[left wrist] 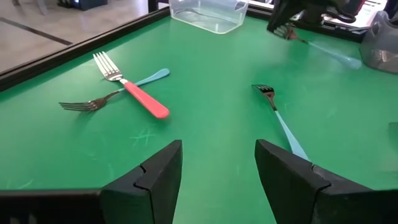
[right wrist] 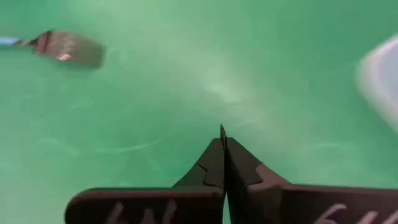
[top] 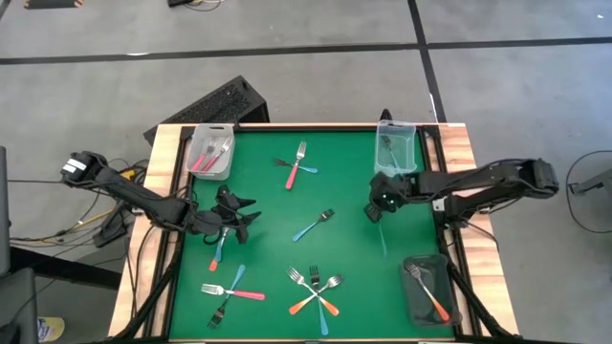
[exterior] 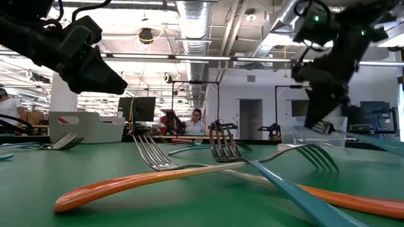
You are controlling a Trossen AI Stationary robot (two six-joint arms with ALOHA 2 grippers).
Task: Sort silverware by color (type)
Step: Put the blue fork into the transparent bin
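Right gripper (top: 375,212), fingers pressed together on a blue-handled fork (top: 382,236) (hanging below), near the clear bin (top: 418,151); left gripper (top: 241,212) spread, empty, well away.

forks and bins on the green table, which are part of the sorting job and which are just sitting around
Job: loose forks; blue fork by the shut right gripper; left gripper, open.

Lying about: cables; three bins already holding forks.

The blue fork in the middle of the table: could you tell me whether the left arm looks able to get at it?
Probably yes. The left pincer is open and faces the blue fork across bare green table; nothing lies between them.
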